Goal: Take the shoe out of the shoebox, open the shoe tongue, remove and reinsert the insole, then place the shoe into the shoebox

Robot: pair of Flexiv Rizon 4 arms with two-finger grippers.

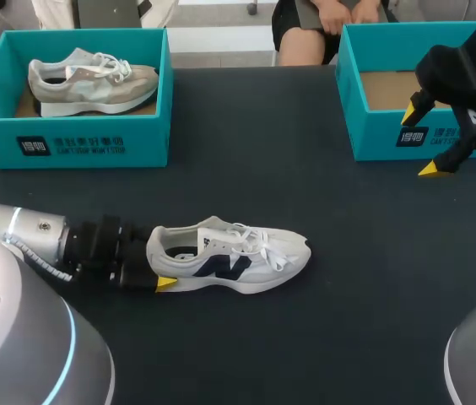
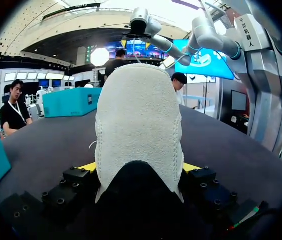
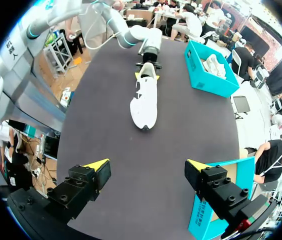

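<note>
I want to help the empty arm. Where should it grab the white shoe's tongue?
Probably the tongue's top edge, coming straight down from above: the white shoe stands upright with its opening facing up, and the left end effector clamps its heel, so that end is taken.

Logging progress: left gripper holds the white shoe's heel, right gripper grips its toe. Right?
No: the right gripper hangs open by the right shoebox, clear of the white shoe, per the head view. The left gripper holds its heel.
</note>
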